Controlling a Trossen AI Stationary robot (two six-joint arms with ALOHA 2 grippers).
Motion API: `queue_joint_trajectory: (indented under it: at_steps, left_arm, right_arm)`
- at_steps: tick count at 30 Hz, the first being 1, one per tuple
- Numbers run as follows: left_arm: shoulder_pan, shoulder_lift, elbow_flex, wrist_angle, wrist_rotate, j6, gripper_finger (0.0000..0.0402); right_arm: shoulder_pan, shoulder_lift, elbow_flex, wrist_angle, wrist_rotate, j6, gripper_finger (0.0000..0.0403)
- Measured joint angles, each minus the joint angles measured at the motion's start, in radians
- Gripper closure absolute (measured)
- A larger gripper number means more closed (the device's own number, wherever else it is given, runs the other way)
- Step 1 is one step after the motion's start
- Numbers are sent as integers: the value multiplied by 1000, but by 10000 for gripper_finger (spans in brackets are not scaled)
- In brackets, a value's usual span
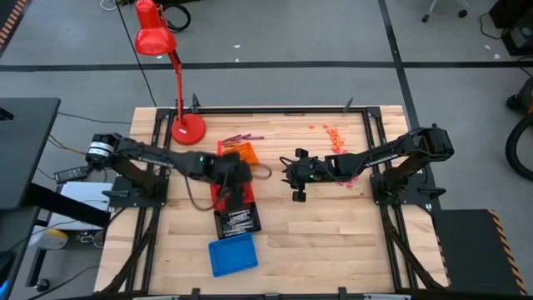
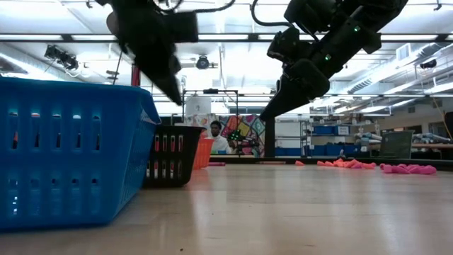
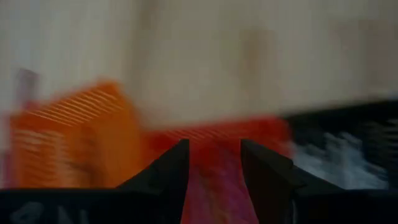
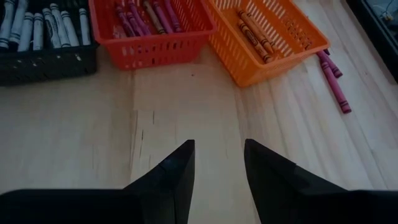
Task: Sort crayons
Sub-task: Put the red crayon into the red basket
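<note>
Maroon crayons point(image 4: 140, 15) lie in the red tray point(image 4: 158, 46), orange crayons point(image 4: 252, 31) in the orange tray point(image 4: 283, 43), and grey-white crayons point(image 4: 43, 25) in the black tray point(image 4: 43, 62). Several maroon crayons point(image 4: 333, 81) lie loose on the table beside the orange tray. Loose piles of orange crayons point(image 1: 333, 136) and pink-red crayons point(image 1: 351, 178) lie at the table's right. My left gripper point(image 3: 214, 180) is open above the red tray point(image 1: 218, 196), in a blurred view. My right gripper point(image 4: 219, 180) is open and empty above bare wood, right of the trays point(image 1: 293, 175).
A blue tray point(image 1: 231, 254) stands near the table's front edge, below the black tray point(image 1: 237, 219). A red desk lamp point(image 1: 187, 127) stands at the far left. Several maroon crayons point(image 1: 241, 137) lie behind the orange tray point(image 1: 246, 152). A person point(image 2: 214, 138) shows in the room beyond.
</note>
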Motion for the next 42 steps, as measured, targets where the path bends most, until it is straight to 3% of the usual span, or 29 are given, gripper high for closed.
queue_joint_trajectory:
  at_steps: [3, 7, 15, 21, 31, 42]
  left_arm:
    - [107, 0, 0, 66, -8, 93, 245]
    - [274, 0, 0, 113, 66, 173, 245]
    - [569, 1, -3, 105, 134, 290, 246]
    - [735, 75, -44, 138, 178, 361, 246]
    - [827, 215, -87, 230, 311, 491, 246]
    - [878, 287, -84, 263, 331, 550, 246]
  right_arm:
    - [0, 0, 0, -2, 0, -1, 260]
    - [0, 0, 0, -2, 0, -7, 260]
    - [0, 0, 0, 0, 0, -16, 260]
    - [0, 0, 0, 1, -1, -18, 260]
    - [1, 0, 0, 3, -10, -18, 260]
    - [1, 1, 0, 5, -11, -18, 260]
